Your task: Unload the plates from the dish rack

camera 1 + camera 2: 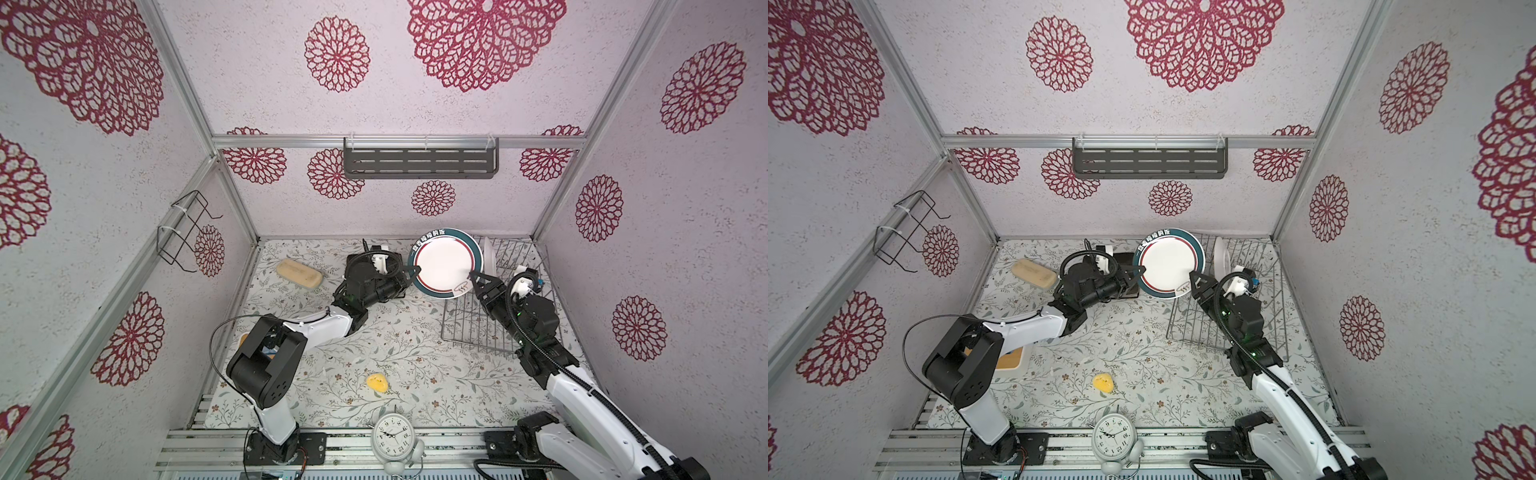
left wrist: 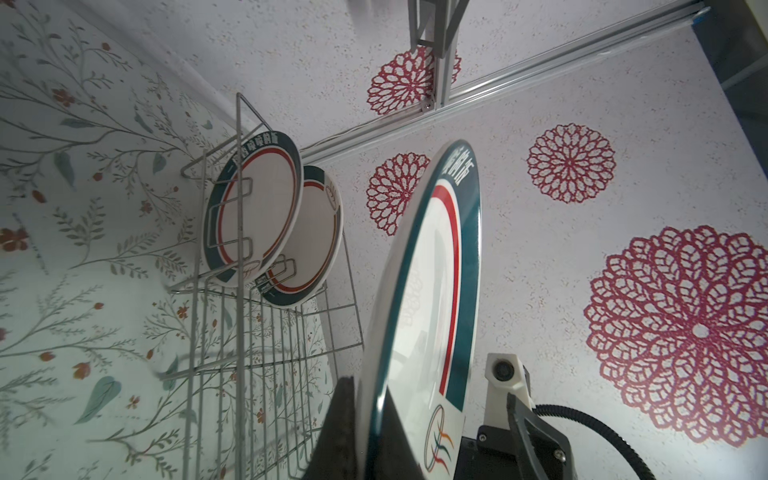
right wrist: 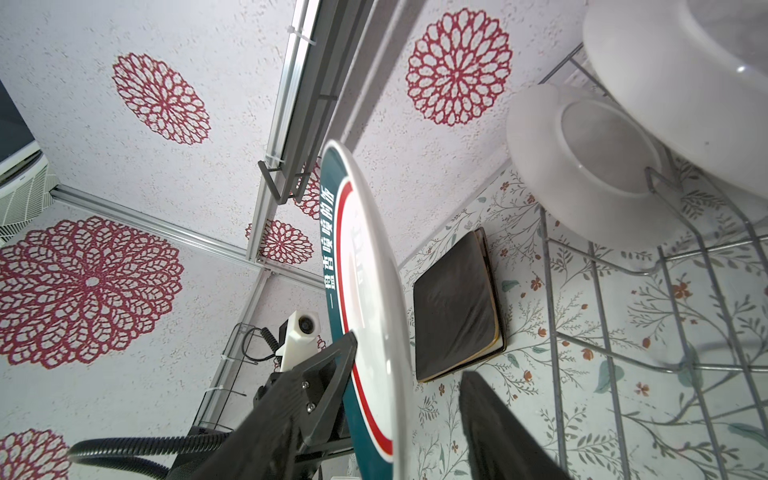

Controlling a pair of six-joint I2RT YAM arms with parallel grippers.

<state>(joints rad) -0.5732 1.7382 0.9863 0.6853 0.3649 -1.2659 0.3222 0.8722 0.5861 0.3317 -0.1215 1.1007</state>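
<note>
Left gripper (image 1: 415, 271) clamped on the rim of the round plate (image 1: 444, 264), held tilted aloft beside the dish rack (image 1: 478, 328); right gripper (image 1: 473, 277) spread, jaws astride the opposite rim. Glazed ceramic judged stiff, slick, breakable: rim to be pinched deep. Two more plates (image 2: 253, 208) racked; patterned table (image 1: 374, 332) below, back wall (image 1: 395, 208) close.

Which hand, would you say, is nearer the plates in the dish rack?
Right. The right hand is beside the racked plates; the left hand grips the lifted plate, farther off.
</note>
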